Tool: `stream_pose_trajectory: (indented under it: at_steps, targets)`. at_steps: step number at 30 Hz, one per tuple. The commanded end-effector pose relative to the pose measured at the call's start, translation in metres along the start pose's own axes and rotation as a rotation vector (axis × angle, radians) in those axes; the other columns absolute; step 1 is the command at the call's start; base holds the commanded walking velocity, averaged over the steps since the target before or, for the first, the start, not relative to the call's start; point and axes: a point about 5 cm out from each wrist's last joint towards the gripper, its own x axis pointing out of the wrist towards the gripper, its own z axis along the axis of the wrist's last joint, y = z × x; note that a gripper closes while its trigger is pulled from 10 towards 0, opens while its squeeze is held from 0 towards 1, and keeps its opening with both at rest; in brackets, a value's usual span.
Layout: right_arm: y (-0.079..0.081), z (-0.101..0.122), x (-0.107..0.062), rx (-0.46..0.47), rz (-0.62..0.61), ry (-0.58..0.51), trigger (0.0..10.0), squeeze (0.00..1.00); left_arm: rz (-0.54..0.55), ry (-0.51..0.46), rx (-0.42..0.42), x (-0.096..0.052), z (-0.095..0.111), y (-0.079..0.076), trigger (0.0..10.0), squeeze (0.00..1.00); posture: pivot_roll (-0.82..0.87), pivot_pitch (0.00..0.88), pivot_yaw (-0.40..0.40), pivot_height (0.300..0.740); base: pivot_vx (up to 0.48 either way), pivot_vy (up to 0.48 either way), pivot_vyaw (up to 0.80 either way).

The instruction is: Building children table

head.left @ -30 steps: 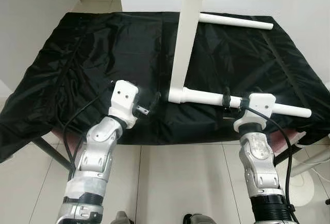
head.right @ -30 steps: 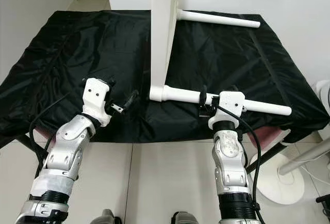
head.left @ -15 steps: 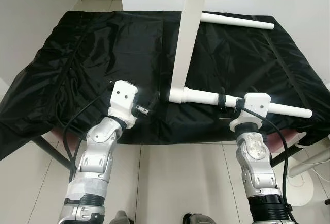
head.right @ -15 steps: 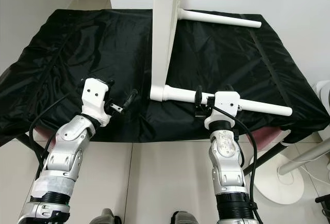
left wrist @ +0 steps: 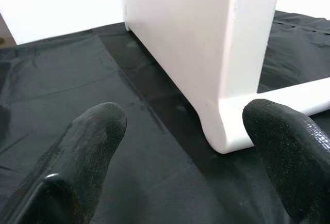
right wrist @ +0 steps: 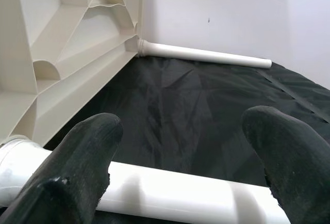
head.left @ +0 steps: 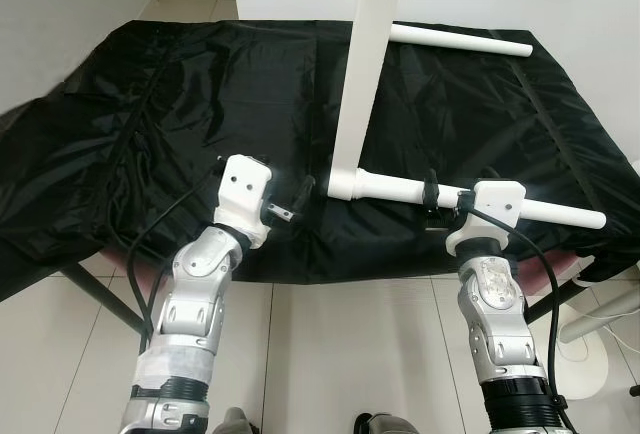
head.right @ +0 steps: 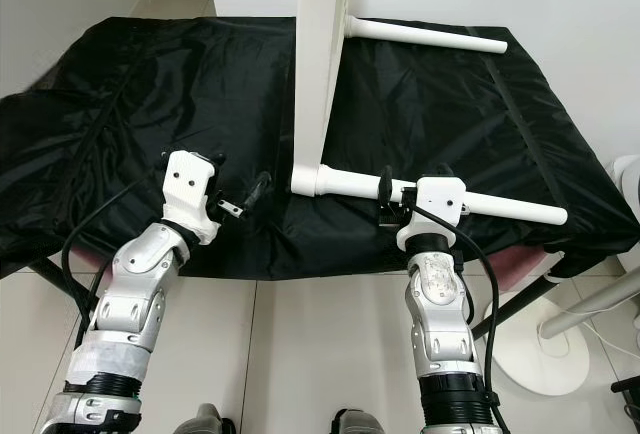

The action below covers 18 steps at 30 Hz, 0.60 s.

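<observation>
While my right claw (head.right: 392, 198) sits over the near white plastic tube leg (head.right: 500, 203), its two black fingers stand wide apart, spaced along the length of the leg and not yet closed on it; in the right wrist view the leg runs across just below the fingertips (right wrist: 82, 157). That leg lies flat on the black cloth-covered table (head.left: 180, 104), and its inner end is at the lower corner of the white plastic tabletop panel (head.left: 362, 64), which stands on edge on the cloth. My left claw (head.left: 300, 197) is also spread wide, hovering just beside that same lower corner without touching it; the left wrist view shows the rounded corner between the two fingers. A second white tube leg (head.left: 458, 40) runs from the panel's far corner along the back of the table. I judge the step in hand to be seating the near leg in its socket. The next move, as I read it, calls for closing the right claw squarely on the leg, steadying the panel with the left, then pressing or twisting the leg home without tipping the panel.
</observation>
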Motion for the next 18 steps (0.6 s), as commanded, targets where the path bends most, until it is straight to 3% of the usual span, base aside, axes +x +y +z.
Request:
stream_pose_trajectory:
  at_steps: [1,18]
  targets:
    - [0.0013,-0.0006,-0.0019,-0.003,0.001,-0.005,10.0,0.0,0.163,-0.002,0.012,-0.003,0.001,0.0094,10.0,0.0,-0.05,0.08,0.023,0.74,0.0,0.0,0.0]
    - [0.003,-0.001,-0.0026,-0.013,0.017,-0.005,10.0,0.0,0.152,0.008,0.02,-0.005,0.0002,0.0071,10.0,0.0,-0.04,0.074,0.013,0.74,0.0,0.0,0.0]
